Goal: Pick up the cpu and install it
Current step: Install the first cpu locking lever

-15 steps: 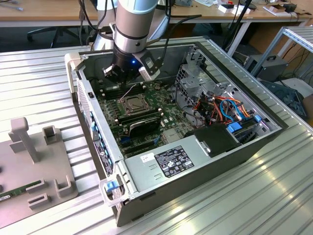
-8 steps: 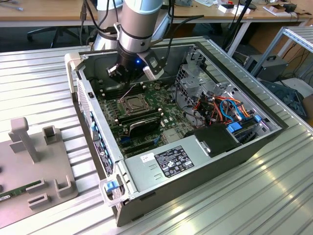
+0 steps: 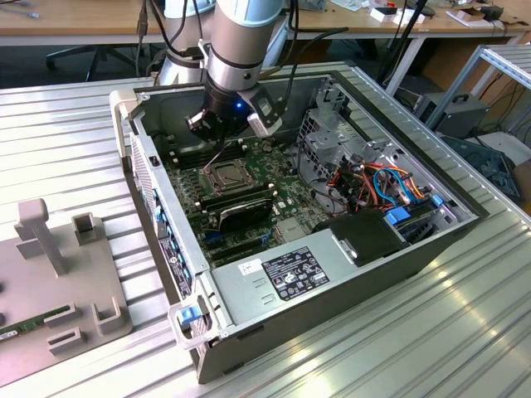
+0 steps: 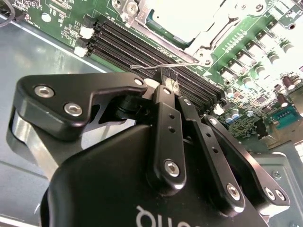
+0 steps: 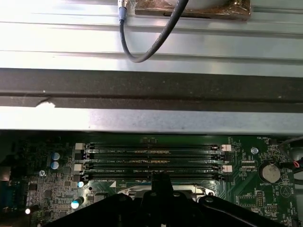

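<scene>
Presently the jaws (image 4: 166, 81) are closed together with nothing visibly between them, their tips right at the thin wire lever (image 4: 161, 65) of the socket (image 4: 189, 21), above the empty black memory slots (image 5: 152, 161). In the second wrist view the cpu (image 4: 187, 16) lies in the socket as a pale, glare-washed square, its hinged frame (image 4: 215, 40) around it. In the exterior view the arm (image 3: 241, 50) reaches into the open computer case (image 3: 332, 274), which lies on the ribbed metal counter (image 3: 398, 348). A grey fixture (image 3: 58, 274) sits at the exterior view's left.

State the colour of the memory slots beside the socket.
Black, with white end clips; the memory slots show best in the first wrist view.
</scene>
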